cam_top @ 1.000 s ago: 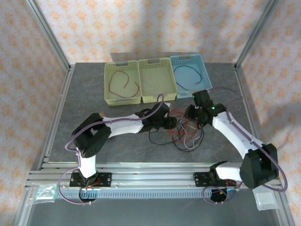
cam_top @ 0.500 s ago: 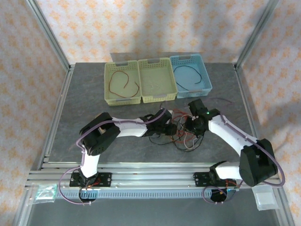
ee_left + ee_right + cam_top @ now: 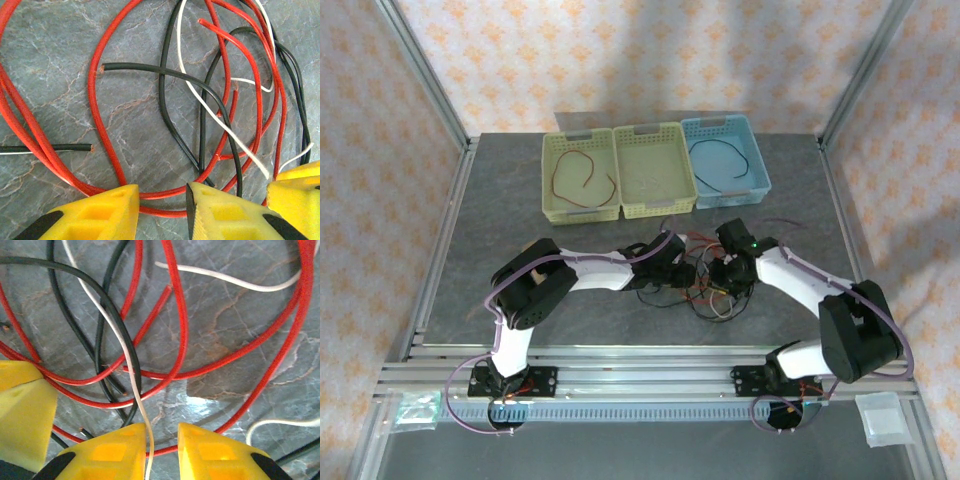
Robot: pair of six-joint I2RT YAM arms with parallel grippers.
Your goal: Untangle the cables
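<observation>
Both arms are down at the cables (image 3: 705,290), a red, black and whitish knot mid-table (image 3: 500,230), in front of the baskets. The left gripper (image 3: 162,195) is partly closed, its yellow fingers (image 3: 100,215) parted with one red strand lying across the gap. The right gripper (image 3: 164,435) is down to a slit, a whitish strand and a red one running through it. Pinched or not? Not yet. One red cable (image 3: 582,178) lies alone in the yellow basket (image 3: 546,180), one black cable (image 3: 720,160) in the blue basket (image 3: 760,165).

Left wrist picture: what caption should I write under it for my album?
Partly closed yellow left gripper poised over tangled red, black and white cables on the grey table.
</observation>
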